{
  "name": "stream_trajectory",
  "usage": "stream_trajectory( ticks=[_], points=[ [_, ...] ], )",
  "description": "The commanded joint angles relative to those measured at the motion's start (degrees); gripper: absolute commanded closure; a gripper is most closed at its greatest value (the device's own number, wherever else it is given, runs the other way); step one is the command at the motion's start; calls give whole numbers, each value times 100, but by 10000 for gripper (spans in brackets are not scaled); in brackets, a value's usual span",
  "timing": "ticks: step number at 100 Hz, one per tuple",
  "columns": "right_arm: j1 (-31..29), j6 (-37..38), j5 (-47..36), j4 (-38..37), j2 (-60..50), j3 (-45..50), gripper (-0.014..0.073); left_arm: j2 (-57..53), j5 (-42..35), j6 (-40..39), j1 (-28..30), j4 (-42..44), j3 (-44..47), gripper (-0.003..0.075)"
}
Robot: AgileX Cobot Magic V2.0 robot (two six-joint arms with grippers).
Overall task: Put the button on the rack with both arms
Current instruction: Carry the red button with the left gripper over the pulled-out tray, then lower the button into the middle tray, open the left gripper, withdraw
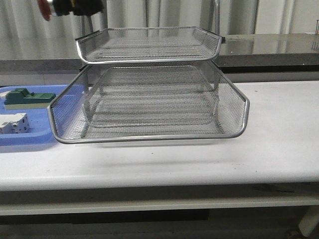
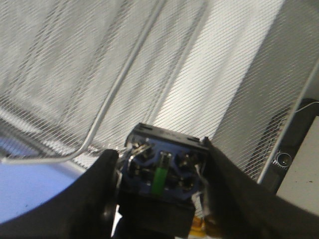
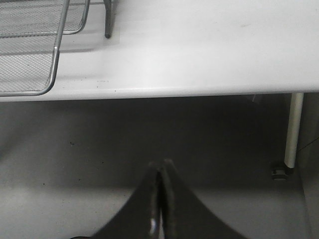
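The left gripper (image 2: 159, 189) is clamped on the button (image 2: 162, 167): in the left wrist view its two black fingers (image 2: 97, 191) press the sides of the dark body, whose bluish terminal end faces the camera. Below it lies the wire mesh of the rack (image 2: 99, 74), so the button is held in the air over a tier, not yet set down. In the front view a sliver of red cap (image 1: 46, 10) and the dark gripper (image 1: 75, 6) show high above the rack's (image 1: 149, 45) top tier, toward the table's far left corner. The right gripper (image 3: 159, 199) has its fingers pressed together on nothing and hangs out past the table's (image 3: 199, 50) front edge, near the right end.

I judge the pickup done; the rest of the carry, lowering and release onto a tier remain.
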Motion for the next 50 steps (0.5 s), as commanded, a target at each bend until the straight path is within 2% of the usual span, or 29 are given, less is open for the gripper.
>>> stream_trajectory(
  ticks=[1, 21, 50],
  points=[
    [-6, -19, -314, -98, 17, -147, 662, -116, -224, -18, -275, -111, -139, 716],
    [-6, -19, -314, -98, 17, -147, 662, 351, -521, -4, -687, -111, -139, 716],
    [-6, -19, -314, -98, 17, -147, 662, 982, -848, 133, -956, -111, -139, 716]
  ],
)
